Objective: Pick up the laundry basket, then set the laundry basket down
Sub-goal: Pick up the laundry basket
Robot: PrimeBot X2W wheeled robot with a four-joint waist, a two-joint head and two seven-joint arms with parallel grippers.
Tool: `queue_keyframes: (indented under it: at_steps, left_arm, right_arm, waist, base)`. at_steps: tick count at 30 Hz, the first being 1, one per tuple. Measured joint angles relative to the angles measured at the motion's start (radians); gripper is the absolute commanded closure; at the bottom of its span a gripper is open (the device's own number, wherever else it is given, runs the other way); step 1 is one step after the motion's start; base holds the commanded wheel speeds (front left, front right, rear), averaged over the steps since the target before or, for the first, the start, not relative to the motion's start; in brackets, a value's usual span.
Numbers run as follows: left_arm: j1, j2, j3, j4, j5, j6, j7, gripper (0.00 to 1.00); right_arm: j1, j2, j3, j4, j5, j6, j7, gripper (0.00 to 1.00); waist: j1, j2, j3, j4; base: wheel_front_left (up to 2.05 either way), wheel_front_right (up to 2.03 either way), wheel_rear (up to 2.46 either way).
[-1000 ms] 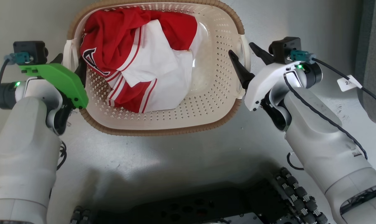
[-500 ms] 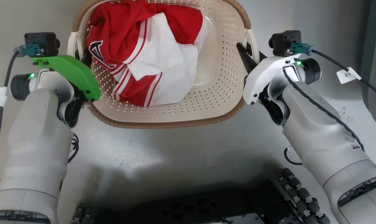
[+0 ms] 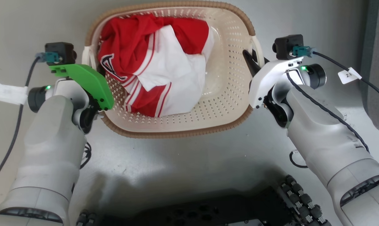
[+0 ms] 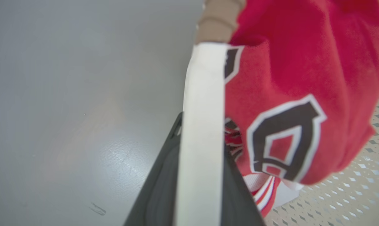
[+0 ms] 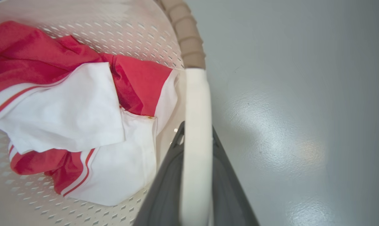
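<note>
The laundry basket [image 3: 177, 133] is cream perforated plastic with a brown woven-look rim, and it sits on the grey floor between my arms. A crumpled red and white jersey [image 3: 152, 69] lies inside it. My left gripper [image 3: 89, 64], mostly hidden under its green cover, is shut on the left white handle [image 4: 202, 88], with a dark finger [image 4: 159, 175] on each side of the strip. My right gripper [image 3: 255, 59] is shut on the right white handle [image 5: 195, 94], which its fingers [image 5: 164, 182] flank. I cannot tell whether the basket's bottom touches the floor.
My black wheeled base [image 3: 208, 210] lies below the basket in the head view. A dark grey-green upright surface [image 3: 377, 62] borders the right edge. Cables with a white tag [image 3: 349, 76] hang off the right wrist. Open grey floor [image 3: 177, 163] lies around the basket.
A second ago both grippers stood open beside the handles; now each is shut on its handle. The arms have hardly moved, and the whole head picture has shifted.
</note>
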Motion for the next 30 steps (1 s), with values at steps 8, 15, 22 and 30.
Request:
queue_keyframes:
  at_steps: [8,15,22,30]
  left_arm:
    - [0.000,-0.011,-0.025,0.019,-0.045,0.000,0.023,1.00]
    - [0.005,-0.017,-0.044,0.044,-0.080,0.000,0.032,1.00]
    - [0.041,-0.030,-0.058,0.075,-0.124,0.000,0.076,1.00]
    - [0.080,-0.039,-0.081,0.100,-0.176,0.001,0.136,1.00]
  right_arm:
    - [-0.005,-0.002,0.012,0.049,0.009,0.011,0.000,1.00]
    - [-0.004,0.001,0.032,0.085,0.041,0.018,0.000,1.00]
    - [0.017,0.005,0.052,0.129,0.071,0.026,0.043,1.00]
    - [0.058,0.006,0.072,0.152,0.120,0.035,0.102,1.00]
  waist:
    - [0.0000,0.0000,-0.057,0.005]
    - [0.0000,0.0000,-0.117,0.010]
    - [0.0000,0.0000,-0.202,0.015]
    - [0.0000,0.0000,-0.297,0.020]
  base:
    - [0.00,0.00,0.00]
    - [0.00,0.00,0.00]
    - [0.00,0.00,0.00]
    - [0.00,0.00,0.00]
